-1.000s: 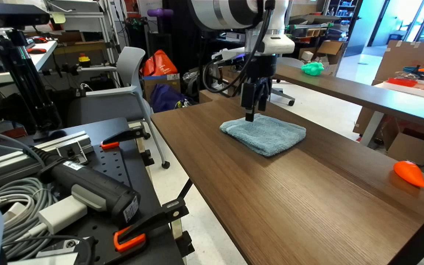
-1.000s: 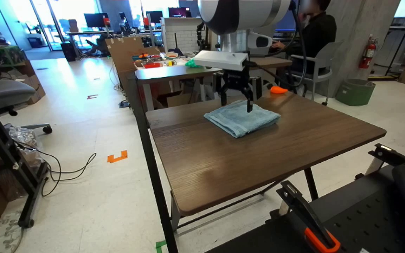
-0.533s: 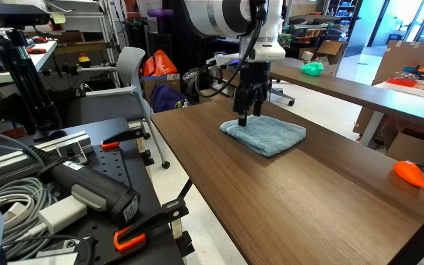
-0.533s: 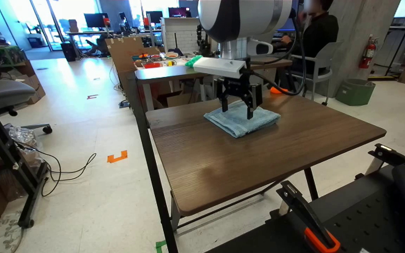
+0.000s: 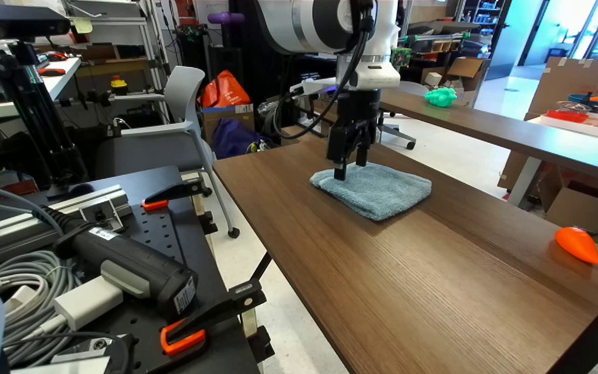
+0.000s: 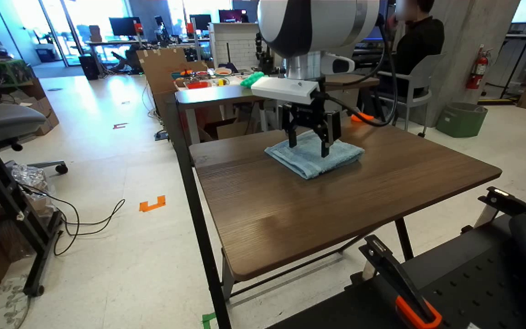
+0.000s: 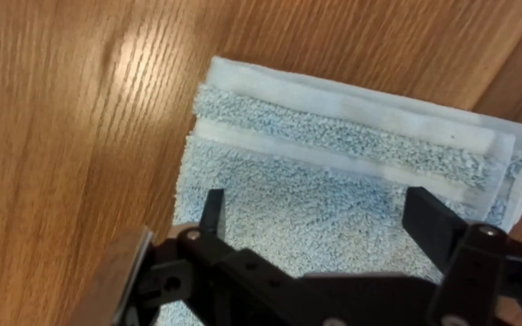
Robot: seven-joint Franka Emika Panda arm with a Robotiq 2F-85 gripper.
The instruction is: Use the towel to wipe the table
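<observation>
The towel is a folded grey-blue cloth lying flat on the dark brown table [image 5: 434, 291]. It shows in both exterior views [image 5: 387, 195] [image 6: 306, 162] and fills the middle of the wrist view [image 7: 297, 222]. My gripper [image 5: 351, 168] is open and points down over the towel. In an exterior view the gripper [image 6: 309, 148] has its fingertips very close to the cloth; I cannot tell whether they touch it. In the wrist view the gripper [image 7: 314, 197] has its fingers wide apart, with towel surface showing between them. The lower part of the towel is hidden behind the gripper there.
A small orange object [image 5: 578, 245] lies on the same table, away from the towel. A lighter table stands behind with a green object [image 5: 440, 97] on it. A black bench [image 5: 153, 234] with clamps [image 5: 211, 317] and a cable coil is alongside. A person [image 6: 420, 41] sits at the back.
My open gripper has come down closer to the towel and shifted slightly, leftward in an exterior view. Most of this motion was in the first half second. The towel has not moved.
</observation>
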